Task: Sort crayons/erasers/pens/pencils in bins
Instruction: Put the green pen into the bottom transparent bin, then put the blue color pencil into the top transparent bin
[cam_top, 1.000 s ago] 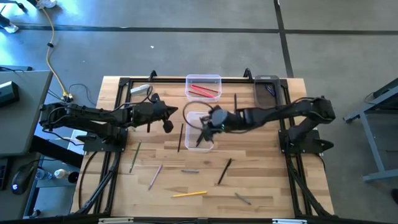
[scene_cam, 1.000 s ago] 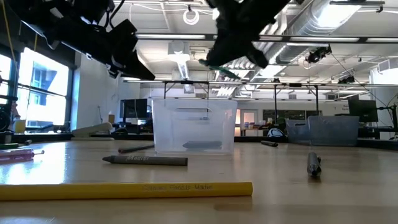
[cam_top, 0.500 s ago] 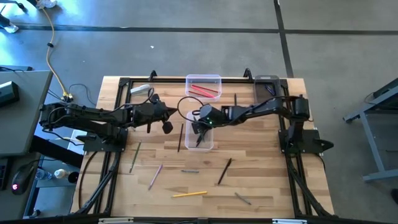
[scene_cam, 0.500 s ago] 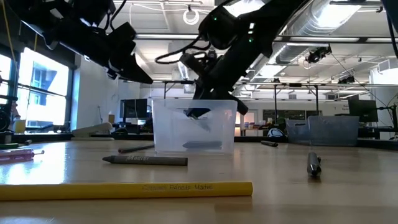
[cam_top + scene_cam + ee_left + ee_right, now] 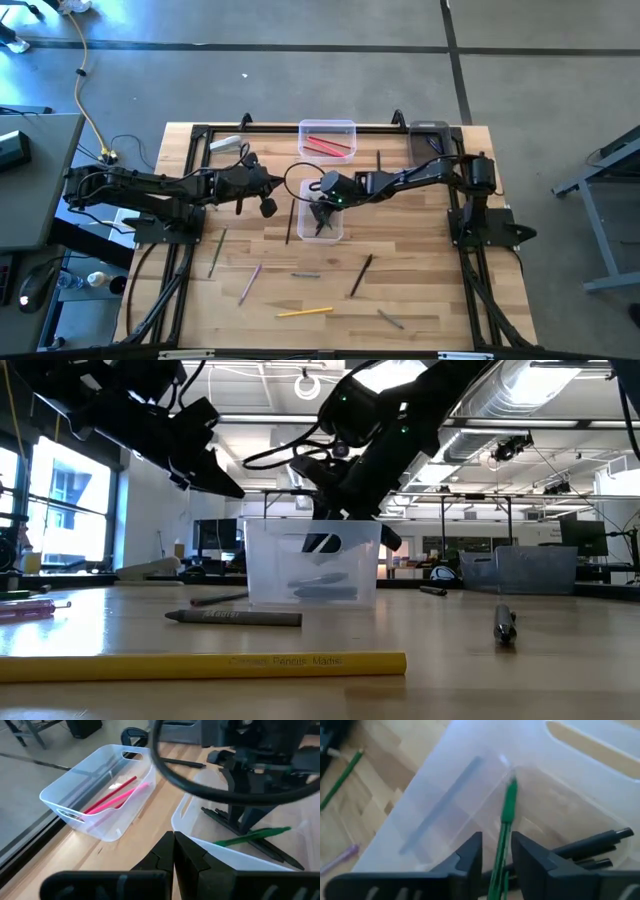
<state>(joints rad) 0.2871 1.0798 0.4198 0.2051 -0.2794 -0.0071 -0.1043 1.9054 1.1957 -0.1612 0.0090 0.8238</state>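
Near edge of counter (image 5: 420,300): a yellow pencil (image 5: 200,663) lies lengthwise closest to the low camera; a grey crayon (image 5: 235,618) lies just behind it, and a small dark pen (image 5: 504,624) lies off to one side, pointing away.
Loose on the wood: a green pencil (image 5: 216,251), a purple pencil (image 5: 249,283), and a dark pen (image 5: 361,274) lie well apart on the near half.
Middle clear bin (image 5: 339,232): mid-counter; dark pens lie in it.
Right hand (image 5: 495,855): reaches low over the middle clear bin, fingers (image 5: 470,855) parted, a green pen (image 5: 504,827) between them; whether they touch it cannot be told.
Green pen, left wrist view: lies slanted inside the bin across the dark pens.
Left hand (image 5: 266,190): hovers above the counter just beside the middle bin, fingers together, nothing in them.
Far clear bin (image 5: 327,128): at the far edge, red and pink sticks (image 5: 117,796) inside.
Dark grey bin (image 5: 428,130): far edge, toward the right arm's base.
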